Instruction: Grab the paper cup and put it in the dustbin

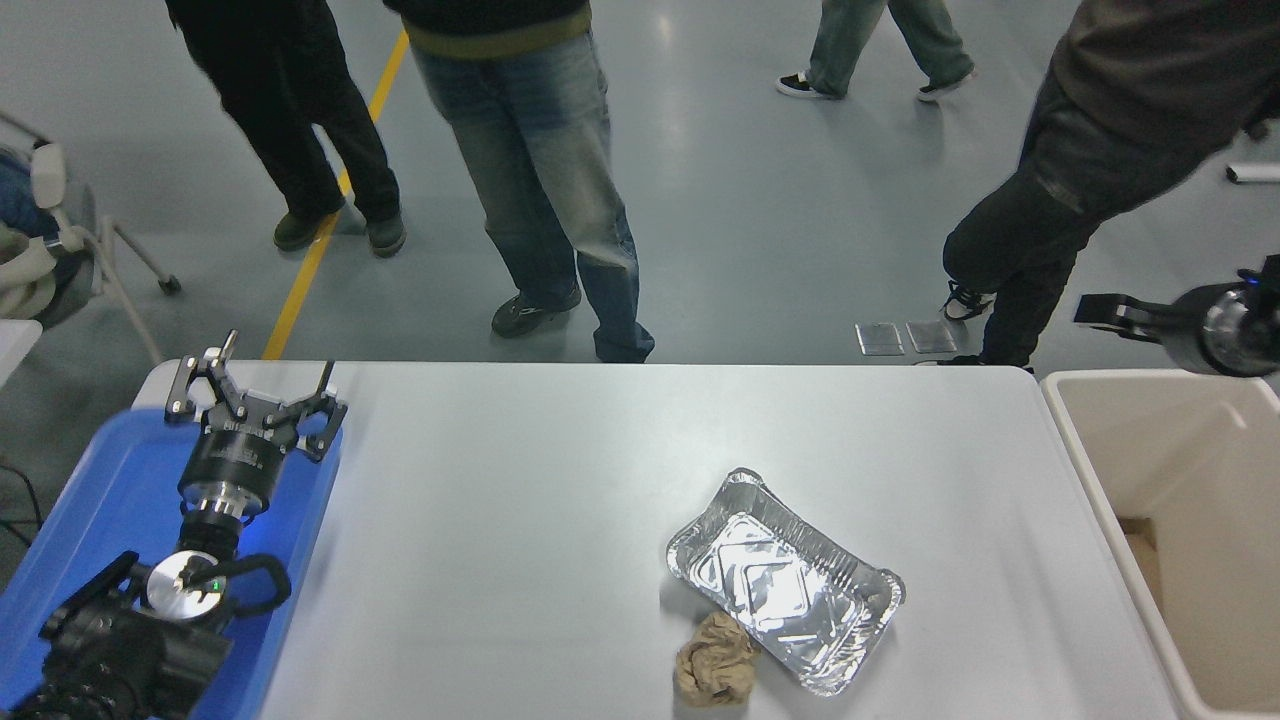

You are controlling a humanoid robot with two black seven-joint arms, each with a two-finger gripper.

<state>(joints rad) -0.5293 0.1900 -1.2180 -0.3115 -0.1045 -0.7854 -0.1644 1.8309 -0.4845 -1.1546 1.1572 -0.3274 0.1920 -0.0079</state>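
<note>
the paper cup is not showing anywhere right now, neither on the desk nor in the part of the dustbin that can be seen. the dustbin, a big cream rectangular bin with a thick rounded rim, is standing against the right end of the desk, its inside showing only pale walls and a strip of brown at the bottom.

the right gripper is hovering just above the dustbin's far rim, coming in from the right edge, pointing left and holding nothing; its dark fingers and part of its rounded wrist are showing, but i cannot tell whether it is spread or closed.

left of the dustbin, on the near part of the desk, a silver foil tray is lying at a slant, empty. a crumpled brown paper ball is sitting at the tray's near left corner, touching or almost touching it.

far from the dustbin, at the desk's left end, a blue tray is resting, and the left arm is parked over it with the left gripper pointing away, its fingers spread apart and empty.

beyond the desk, on the grey floor, several people are standing, only their legs showing, and a yellow line is running across the floor.
</note>
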